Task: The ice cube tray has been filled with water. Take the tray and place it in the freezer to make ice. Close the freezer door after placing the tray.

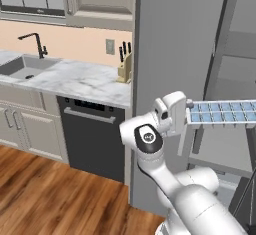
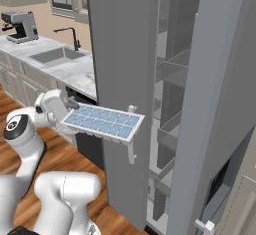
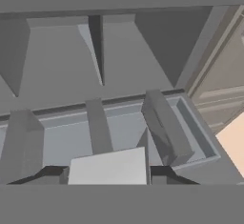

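Hand [image 2: 64, 110] gripping ice tray [image 2: 103, 121] by one short end, tray level in mid-air, blue water [image 1: 222, 113] in cells. Tray reaches toward open freezer [image 2: 172, 104], beside open door [image 2: 125, 79].

Marble table [image 1: 85, 81] is carrying knife block [image 1: 124, 67] by the fridge side, sink [image 1: 25, 66] with black faucet [image 1: 36, 43], coffee machine [image 2: 21, 25] sitting at far end. Wood floor [image 1: 45, 194] lying below.

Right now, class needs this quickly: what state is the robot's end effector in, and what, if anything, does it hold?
End effector: closed on one short end of the ice cube tray, holding it level in front of the open freezer.
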{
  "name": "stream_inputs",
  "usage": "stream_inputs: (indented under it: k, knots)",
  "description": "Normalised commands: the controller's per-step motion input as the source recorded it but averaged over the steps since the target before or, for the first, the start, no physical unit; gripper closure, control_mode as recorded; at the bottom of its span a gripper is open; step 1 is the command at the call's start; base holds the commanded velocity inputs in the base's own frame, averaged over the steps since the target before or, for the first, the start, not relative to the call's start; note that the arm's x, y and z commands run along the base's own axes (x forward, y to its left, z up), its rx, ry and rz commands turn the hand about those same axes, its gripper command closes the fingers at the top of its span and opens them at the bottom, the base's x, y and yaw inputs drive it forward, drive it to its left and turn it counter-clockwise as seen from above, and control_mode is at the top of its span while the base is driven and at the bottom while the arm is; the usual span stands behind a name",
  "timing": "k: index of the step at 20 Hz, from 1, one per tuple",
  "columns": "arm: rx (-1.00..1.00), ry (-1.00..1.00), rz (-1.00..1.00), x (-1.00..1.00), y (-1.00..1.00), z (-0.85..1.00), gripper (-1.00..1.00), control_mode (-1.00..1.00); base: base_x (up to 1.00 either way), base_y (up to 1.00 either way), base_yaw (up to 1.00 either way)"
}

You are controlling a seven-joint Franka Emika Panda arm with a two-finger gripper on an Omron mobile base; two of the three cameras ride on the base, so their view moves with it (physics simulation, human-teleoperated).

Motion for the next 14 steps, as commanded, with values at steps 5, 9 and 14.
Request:
stream_inputs:
  k: [5,9,14]
  knots:
    - [0.0,0.02,0.03,0.0,-0.11,0.18,1.0,-1.0,0.0,0.0,0.0]
    - [0.0,0.07,0.12,0.0,-0.1,0.15,1.0,-1.0,0.0,0.0,0.0]
    - [0.0,0.01,0.19,0.0,-0.07,0.07,1.0,-1.0,0.0,0.0,0.0]
